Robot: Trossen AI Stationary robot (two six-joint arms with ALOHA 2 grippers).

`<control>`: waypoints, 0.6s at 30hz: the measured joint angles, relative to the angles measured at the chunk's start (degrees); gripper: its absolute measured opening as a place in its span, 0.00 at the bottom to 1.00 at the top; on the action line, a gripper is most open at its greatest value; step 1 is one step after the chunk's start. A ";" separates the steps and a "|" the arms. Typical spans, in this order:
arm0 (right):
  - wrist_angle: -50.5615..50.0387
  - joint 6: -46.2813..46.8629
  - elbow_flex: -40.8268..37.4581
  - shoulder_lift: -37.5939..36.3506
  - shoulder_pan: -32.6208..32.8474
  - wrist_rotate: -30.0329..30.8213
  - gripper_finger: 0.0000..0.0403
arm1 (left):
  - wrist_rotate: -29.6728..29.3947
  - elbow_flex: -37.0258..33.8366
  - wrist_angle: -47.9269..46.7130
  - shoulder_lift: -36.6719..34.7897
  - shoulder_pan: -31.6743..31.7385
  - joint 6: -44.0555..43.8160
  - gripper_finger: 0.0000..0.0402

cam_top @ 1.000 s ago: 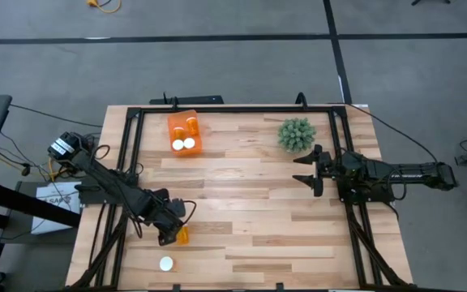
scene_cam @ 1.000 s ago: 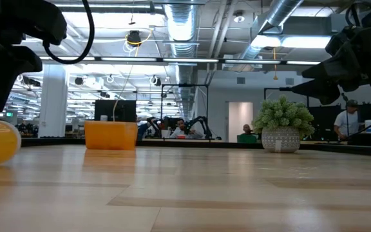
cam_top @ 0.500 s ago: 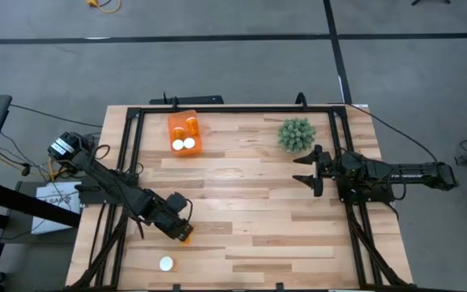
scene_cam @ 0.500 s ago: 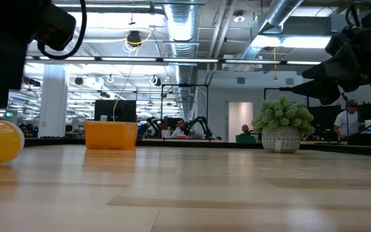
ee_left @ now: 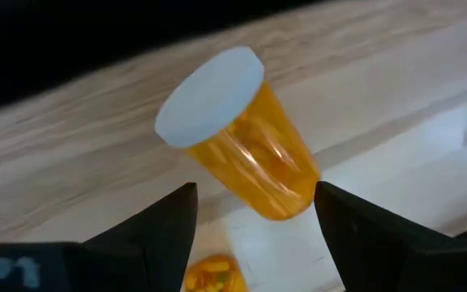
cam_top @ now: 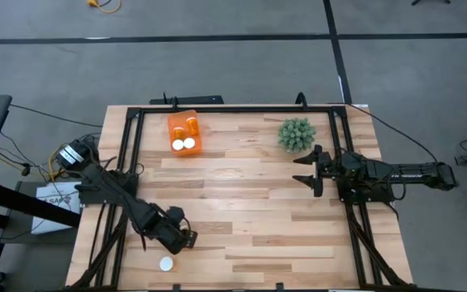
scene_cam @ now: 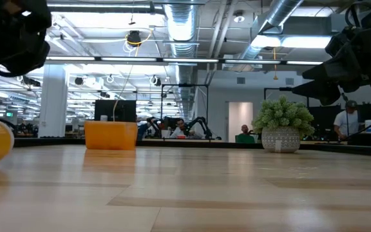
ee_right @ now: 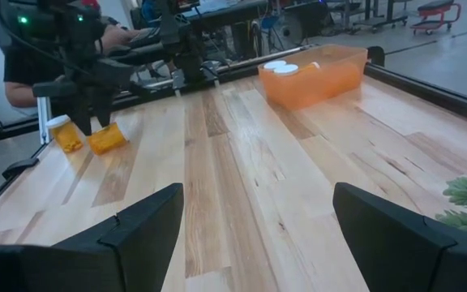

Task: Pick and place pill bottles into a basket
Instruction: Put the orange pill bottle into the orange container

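The orange basket (cam_top: 184, 132) stands at the table's far left and holds bottles, two showing white caps (cam_top: 183, 144). It also shows in the low view (scene_cam: 111, 135) and the right wrist view (ee_right: 314, 75). My left gripper (cam_top: 177, 234) is open near the near left edge, over a pill bottle lying on its side (ee_right: 107, 138), which peeks out between the fingers (ee_left: 209, 272). A second bottle (cam_top: 166, 264) stands upright on its base just nearer the table's near edge, cap up (ee_left: 209, 96). My right gripper (cam_top: 305, 170) is open and empty, above the table at the right.
A green spiky plant in a pot (cam_top: 296, 134) stands at the far right, close to my right gripper. A black frame (cam_top: 233, 109) runs around the table top. The middle of the table is bare wood (cam_top: 242, 203).
My left gripper has moved toward the table's near edge and a little to the right, and now covers the lying bottle in the high view. My right arm has kept still.
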 joint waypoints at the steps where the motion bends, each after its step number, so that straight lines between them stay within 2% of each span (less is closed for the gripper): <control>1: 0.00 0.00 0.00 0.02 0.00 0.00 0.77 | -0.68 0.02 -0.05 -0.06 -0.42 -1.24 0.59; 4: 0.00 -0.01 -0.01 0.02 0.00 0.00 0.77 | -3.67 0.11 0.21 -0.15 -1.22 -5.09 0.59; 12: 0.00 0.00 -0.01 0.02 0.00 0.02 0.77 | -6.06 0.08 1.05 -0.15 -0.97 -11.50 0.59; 18: -0.02 0.00 -0.01 0.02 0.00 0.02 0.77 | -4.36 -0.46 2.47 2.40 0.49 -13.13 0.59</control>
